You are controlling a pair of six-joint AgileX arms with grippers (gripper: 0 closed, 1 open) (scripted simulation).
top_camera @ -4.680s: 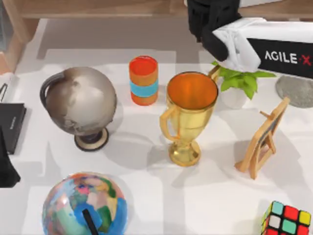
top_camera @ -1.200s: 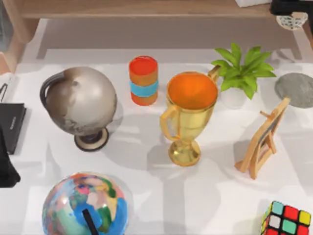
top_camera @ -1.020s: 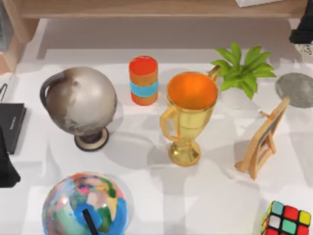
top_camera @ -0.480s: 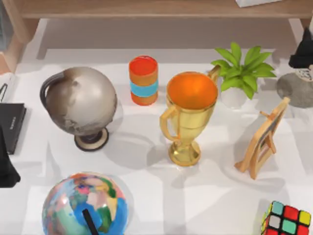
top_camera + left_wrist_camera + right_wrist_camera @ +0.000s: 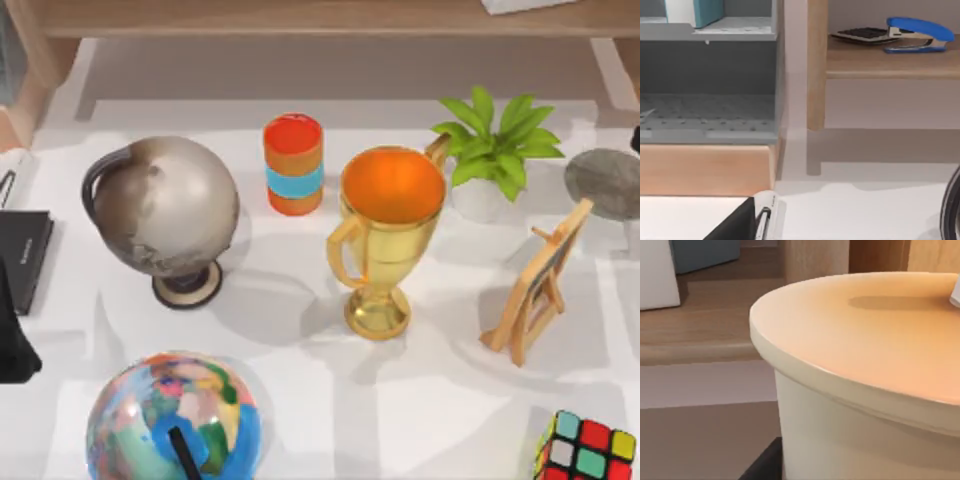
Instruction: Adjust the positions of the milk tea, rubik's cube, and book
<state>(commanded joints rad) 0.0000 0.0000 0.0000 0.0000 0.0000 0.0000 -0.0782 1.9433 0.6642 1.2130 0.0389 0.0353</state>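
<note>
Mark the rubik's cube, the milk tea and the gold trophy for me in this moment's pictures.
rubik's cube (image 5: pixel 587 448): top view, on its multicoloured upper face at the table's near right corner.
milk tea (image 5: pixel 875 340): right wrist view, on the cup's flat cream lid.
gold trophy (image 5: pixel 385 262): top view, on the bowl's outer wall above the stem.

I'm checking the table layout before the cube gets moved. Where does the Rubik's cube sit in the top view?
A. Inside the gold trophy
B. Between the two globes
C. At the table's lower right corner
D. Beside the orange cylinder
C: the Rubik's cube sits at the lower right corner of the top view, below the wooden easel and well apart from the gold trophy.
</note>
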